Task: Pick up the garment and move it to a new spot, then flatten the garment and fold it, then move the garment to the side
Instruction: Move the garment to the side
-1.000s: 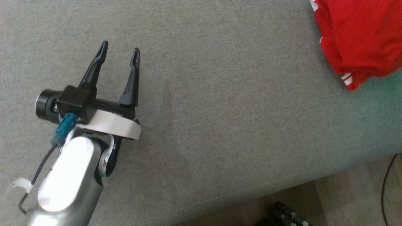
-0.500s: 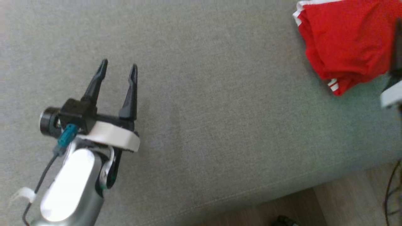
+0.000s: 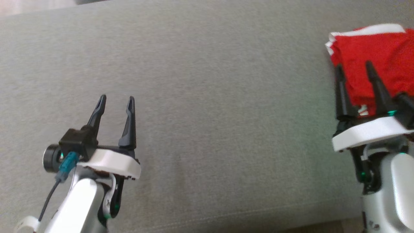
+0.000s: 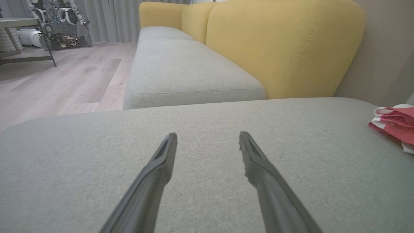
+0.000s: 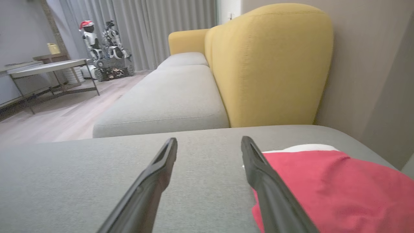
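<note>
Grey cushion (image 3: 210, 97), red garment (image 3: 385, 48) (folded); left end effector (image 3: 116, 97), right end effector (image 3: 353, 64) agape, empty.

Left gripper (image 4: 208, 135) low over a grey sofa cushion (image 4: 64, 161), its two dark fingers (image 4: 158, 168) spread wide apart, folded red-and-white garment (image 4: 396, 124) lying on the cushion at the far right edge, yellow backrest (image 4: 281, 48) beyond, pale wood floor (image 4: 64, 84) at left

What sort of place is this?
Looks like a living room, possibly a staged test space: a grey sofa with yellow backrest, wood floor, floor-length curtains, plus another robot parked by them.
</note>
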You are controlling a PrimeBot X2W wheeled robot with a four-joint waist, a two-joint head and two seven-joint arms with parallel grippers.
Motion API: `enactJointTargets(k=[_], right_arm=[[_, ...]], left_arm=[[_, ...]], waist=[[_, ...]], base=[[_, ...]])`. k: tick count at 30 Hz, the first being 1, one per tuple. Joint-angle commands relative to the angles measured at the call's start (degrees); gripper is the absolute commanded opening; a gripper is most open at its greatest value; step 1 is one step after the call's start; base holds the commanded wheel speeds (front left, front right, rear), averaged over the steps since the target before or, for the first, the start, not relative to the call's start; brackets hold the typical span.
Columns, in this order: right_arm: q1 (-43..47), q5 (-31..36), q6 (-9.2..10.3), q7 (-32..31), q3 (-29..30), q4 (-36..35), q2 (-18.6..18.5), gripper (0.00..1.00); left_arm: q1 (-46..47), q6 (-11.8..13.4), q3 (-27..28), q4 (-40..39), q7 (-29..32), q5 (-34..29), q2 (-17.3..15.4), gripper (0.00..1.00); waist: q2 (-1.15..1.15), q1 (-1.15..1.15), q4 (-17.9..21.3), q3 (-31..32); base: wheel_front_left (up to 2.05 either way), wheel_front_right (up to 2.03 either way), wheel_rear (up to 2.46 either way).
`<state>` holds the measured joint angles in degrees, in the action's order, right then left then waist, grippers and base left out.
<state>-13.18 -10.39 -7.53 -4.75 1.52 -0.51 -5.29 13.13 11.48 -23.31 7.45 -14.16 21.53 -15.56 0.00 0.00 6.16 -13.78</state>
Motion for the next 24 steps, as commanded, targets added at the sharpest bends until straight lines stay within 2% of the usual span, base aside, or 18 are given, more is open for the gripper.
enactJointTargets(k=[1,4,11,24], right_arm=[[-0.6,0.6,0.04,0.7,-1.7,-2.0,0.3,1.00],[0.5,1.5,0.04,2.5,-3.4,-1.2,1.0,1.00],[3.3,2.8,0.04,2.8,-4.6,0.3,1.7,1.00],[10.3,3.8,0.04,1.8,-4.0,-0.6,2.2,1.00]], left_arm=[[0.9,0.4,2.4,-1.7,-0.5,0.2,-0.7,1.00],[-0.6,0.8,2.9,-1.6,-0.6,0.5,-1.0,1.00],[-3.3,1.2,3.3,-1.5,-0.7,0.6,-1.5,1.00],[-7.2,1.2,2.3,-1.3,-0.3,0.9,-2.6,1.00]], waist=[[0.00,0.00,-2.2,1.8],[0.00,0.00,-4.6,3.4],[0.00,0.00,-7.0,6.9],[0.00,0.00,-6.5,12.2]], base=[[0.00,0.00,0.00],[0.00,0.00,0.00],[0.00,0.00,0.00],[0.00,0.00,0.00]])
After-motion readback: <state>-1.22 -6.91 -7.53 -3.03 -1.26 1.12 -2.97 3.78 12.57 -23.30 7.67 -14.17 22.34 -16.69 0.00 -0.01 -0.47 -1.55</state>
